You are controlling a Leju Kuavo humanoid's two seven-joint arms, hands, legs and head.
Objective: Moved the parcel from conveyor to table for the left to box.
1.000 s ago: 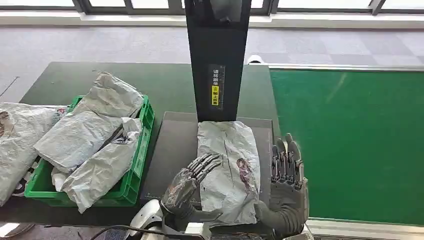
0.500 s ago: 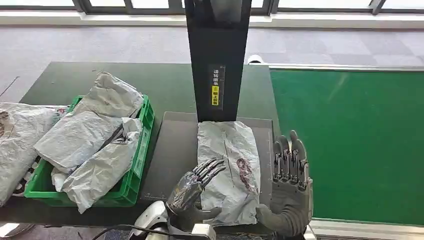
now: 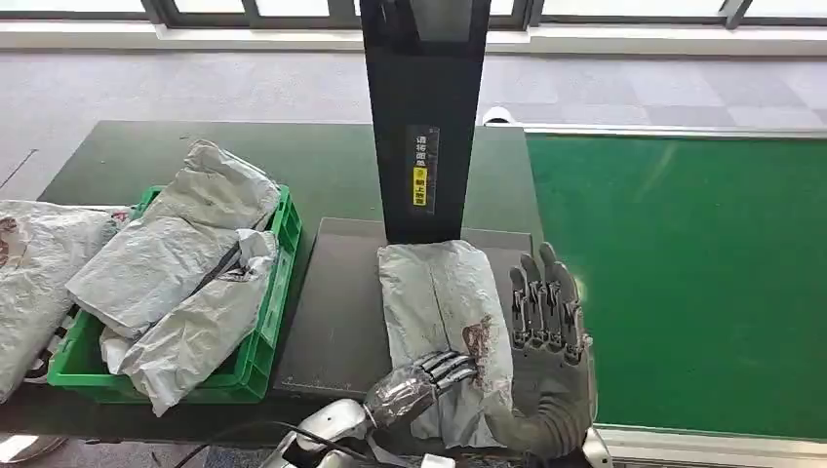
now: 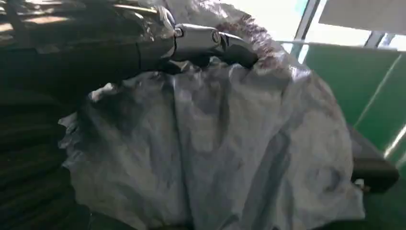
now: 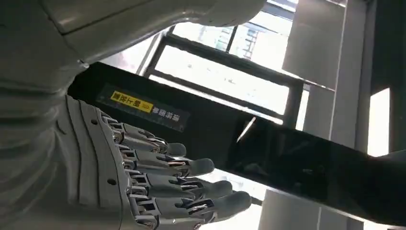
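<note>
A crumpled grey parcel [image 3: 439, 292] with a dark red mark lies lengthwise on the grey platform [image 3: 336, 312] in front of the black post. My left hand [image 3: 419, 382] reaches over the parcel's near end, and its fingers curl onto the top near the red mark. In the left wrist view the parcel [image 4: 215, 143] bulges close up, with my fingers [image 4: 206, 40] hooked over its far edge. My right hand [image 3: 546, 312] stands upright with straight fingers against the parcel's right side. In the right wrist view the right hand [image 5: 158, 187] has straight fingers and holds nothing.
A green crate [image 3: 285, 244] with several grey parcels [image 3: 176, 263] piled in it stands left of the platform. Another parcel [image 3: 29, 263] lies at the far left. The black post [image 3: 424, 117] rises behind the platform, and the green conveyor belt [image 3: 683, 273] runs on the right.
My left hand has moved from the parcel's left edge onto its near end and curled its fingers over it. The right hand shifted left against the parcel, which looks narrower.
</note>
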